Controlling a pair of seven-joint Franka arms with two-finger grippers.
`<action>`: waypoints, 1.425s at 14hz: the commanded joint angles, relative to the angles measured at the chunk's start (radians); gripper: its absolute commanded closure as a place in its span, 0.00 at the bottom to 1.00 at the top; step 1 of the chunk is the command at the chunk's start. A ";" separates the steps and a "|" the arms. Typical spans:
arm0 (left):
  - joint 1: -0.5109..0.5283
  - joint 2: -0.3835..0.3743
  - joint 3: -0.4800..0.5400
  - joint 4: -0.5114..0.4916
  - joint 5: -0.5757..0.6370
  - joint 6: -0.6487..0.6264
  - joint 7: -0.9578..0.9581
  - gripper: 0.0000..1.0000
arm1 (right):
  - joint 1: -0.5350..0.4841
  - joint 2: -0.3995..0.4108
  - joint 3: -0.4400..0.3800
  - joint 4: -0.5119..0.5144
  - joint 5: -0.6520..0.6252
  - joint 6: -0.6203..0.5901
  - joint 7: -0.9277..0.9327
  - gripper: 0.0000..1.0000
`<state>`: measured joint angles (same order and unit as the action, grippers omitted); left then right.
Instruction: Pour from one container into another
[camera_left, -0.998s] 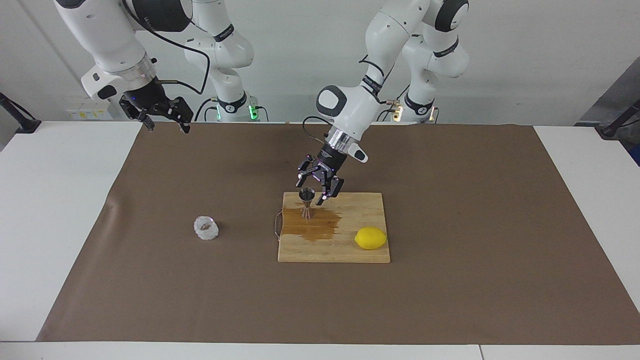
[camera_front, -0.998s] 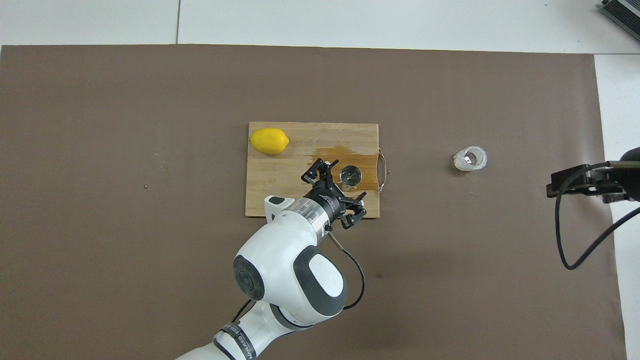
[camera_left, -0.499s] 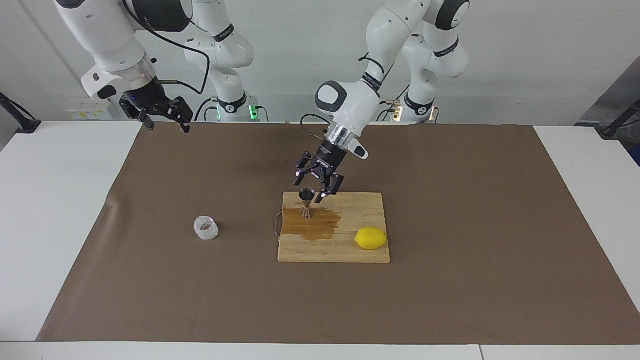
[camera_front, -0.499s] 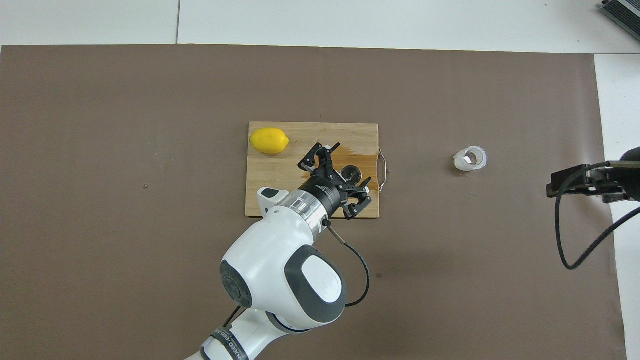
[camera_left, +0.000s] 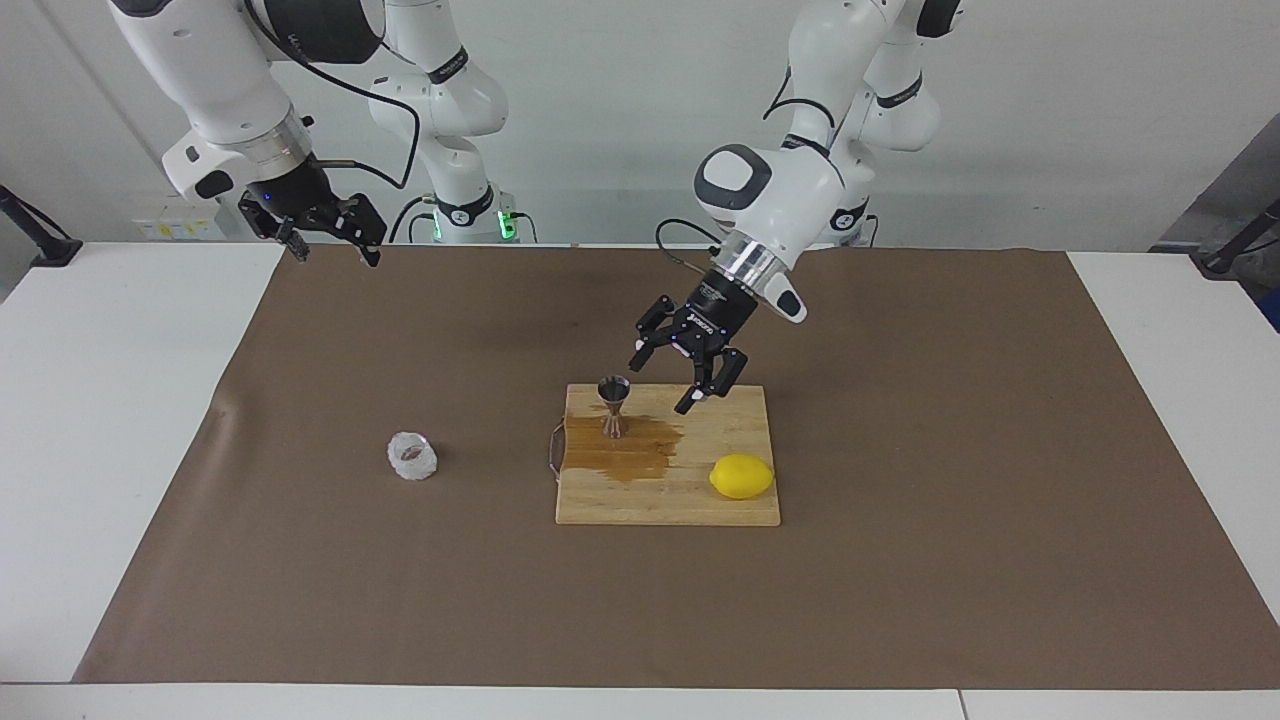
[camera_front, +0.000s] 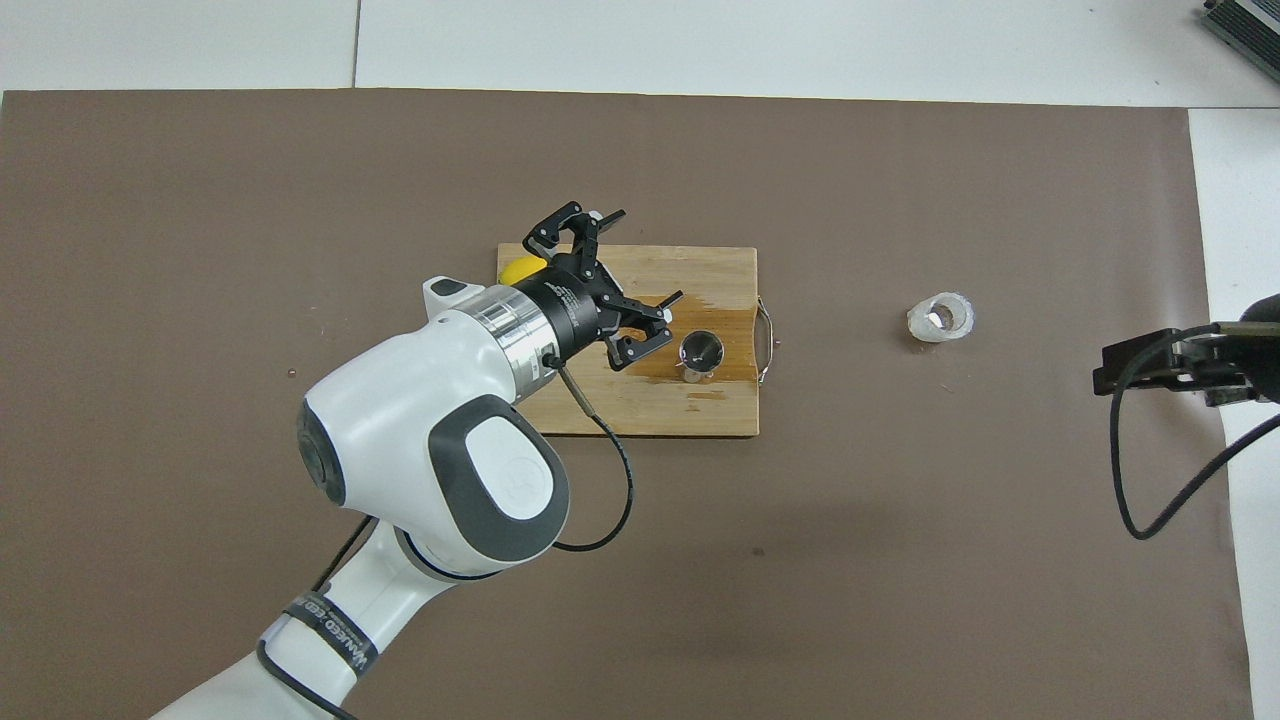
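Left gripper (camera_left: 688, 376) hung wide open and empty over cutting board (camera_left: 740, 510), steel jigger (camera_left: 613, 405) upright on board's wet stain beside it, lemon (camera_left: 741, 476) on board, glass cup (camera_left: 412, 456) on brown paper toward right arm's end, right gripper (camera_left: 330, 245) open, waited raised at table edge.

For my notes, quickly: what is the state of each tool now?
Left tool: open, empty, over the cutting board.
Right tool: open, empty, arm waiting.

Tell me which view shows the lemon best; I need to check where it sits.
The facing view: the lemon lies whole and unobstructed on the cutting board. In the overhead view the left arm hides most of it, leaving only a yellow sliver.
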<state>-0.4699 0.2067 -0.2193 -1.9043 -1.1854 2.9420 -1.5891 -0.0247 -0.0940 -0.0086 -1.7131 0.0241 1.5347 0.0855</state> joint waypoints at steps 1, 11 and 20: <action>0.091 -0.047 -0.003 -0.007 0.210 -0.226 -0.012 0.00 | -0.009 0.000 0.004 0.006 -0.009 -0.002 -0.009 0.00; 0.234 -0.061 -0.005 0.168 1.012 -0.802 0.043 0.00 | -0.009 0.000 0.004 0.006 -0.009 -0.002 -0.009 0.00; 0.348 -0.161 0.006 0.150 1.092 -1.046 0.873 0.00 | -0.009 0.000 0.004 0.006 -0.009 -0.002 -0.009 0.00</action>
<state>-0.1658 0.0914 -0.2088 -1.7176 -0.1116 1.9163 -0.8798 -0.0247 -0.0940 -0.0086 -1.7131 0.0241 1.5347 0.0855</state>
